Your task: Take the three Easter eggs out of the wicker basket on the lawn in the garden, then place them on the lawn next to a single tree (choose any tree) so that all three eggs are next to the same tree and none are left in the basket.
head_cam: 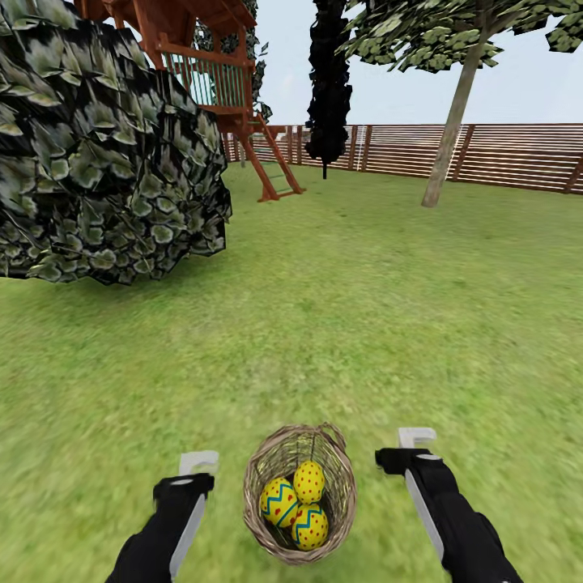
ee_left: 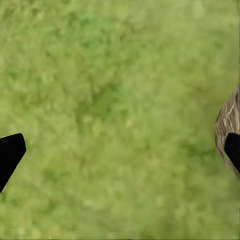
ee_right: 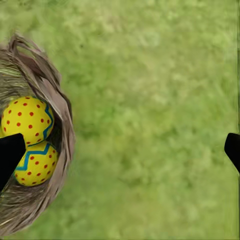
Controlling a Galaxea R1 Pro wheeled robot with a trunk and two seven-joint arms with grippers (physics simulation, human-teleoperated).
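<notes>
Both grippers hang low with fingers spread and empty, the left gripper (head_cam: 197,470) and right gripper (head_cam: 402,450) flanking the wicker basket (head_cam: 257,506) on the lawn (head_cam: 348,324), probably so either arm can reach in. All three Easter eggs (head_cam: 295,504) lie touching inside it, none yet removed. Well beyond, near the fence (head_cam: 502,154), stands the pale-trunked tree (head_cam: 450,129), a likely destination; a dark bush (head_cam: 97,154) sits left.

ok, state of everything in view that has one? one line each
Easter eggs: all three in the basket, untouched.
wicker basket: upright on the lawn, between the arms.
left gripper: open, over grass beside the basket, holding nothing.
right gripper: open, on the basket's other side, holding nothing.
</notes>
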